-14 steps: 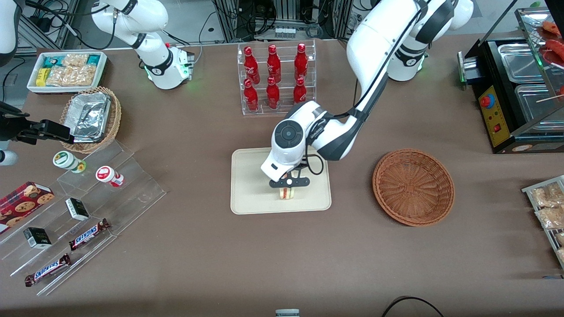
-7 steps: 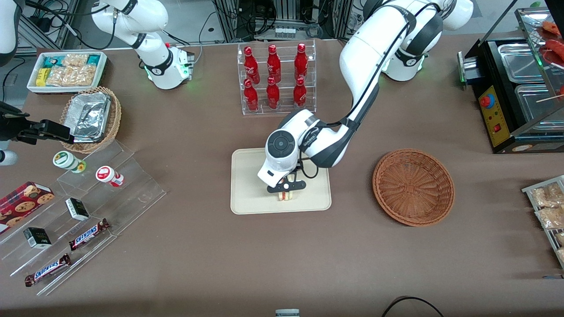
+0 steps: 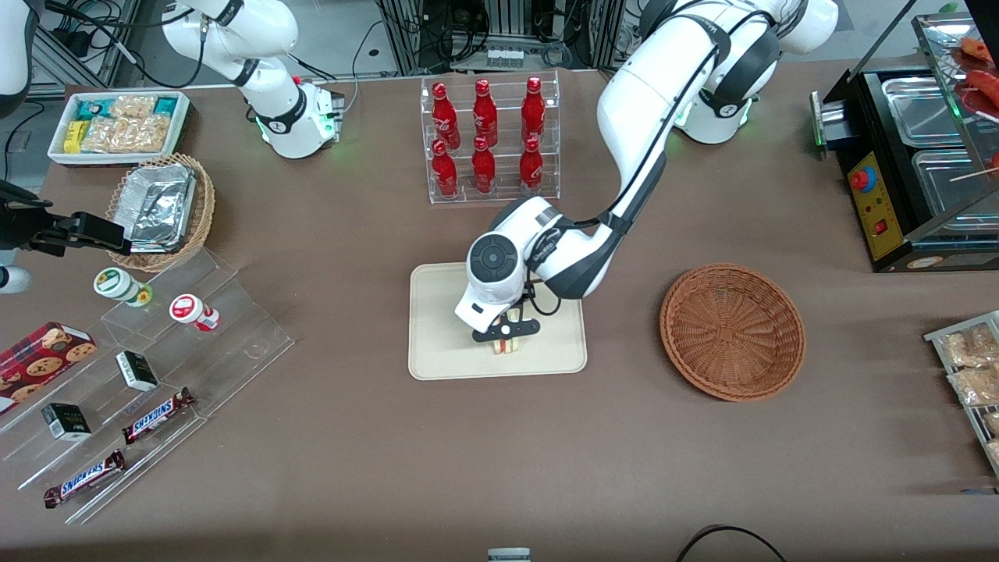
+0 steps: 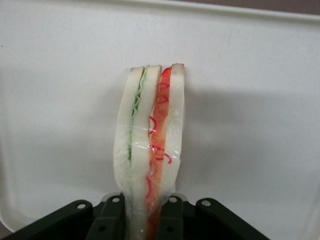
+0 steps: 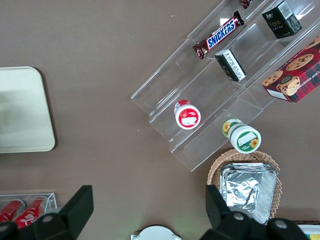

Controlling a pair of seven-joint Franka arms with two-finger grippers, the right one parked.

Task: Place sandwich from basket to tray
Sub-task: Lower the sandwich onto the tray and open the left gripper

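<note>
The sandwich [image 4: 149, 150], a wrapped wedge of pale bread with green and red filling, is pinched between the black fingers of my gripper [image 4: 145, 217]. In the front view my gripper [image 3: 505, 338] holds the sandwich [image 3: 506, 346] low over the cream tray [image 3: 445, 343], in the half of the tray nearer the front camera. I cannot tell whether the sandwich touches the tray. The reddish-brown wicker basket [image 3: 732, 331] stands beside the tray, toward the working arm's end of the table, with nothing in it.
A clear rack of red bottles [image 3: 488, 140] stands farther from the front camera than the tray. Toward the parked arm's end are a clear stepped stand [image 3: 148, 367] with snacks, a tan basket of foil containers [image 3: 160, 209] and a white bin of packets [image 3: 119, 125].
My gripper with the sandwich has moved a little toward the parked arm's end over the tray and sunk slightly. Over the last half second it has hardly moved.
</note>
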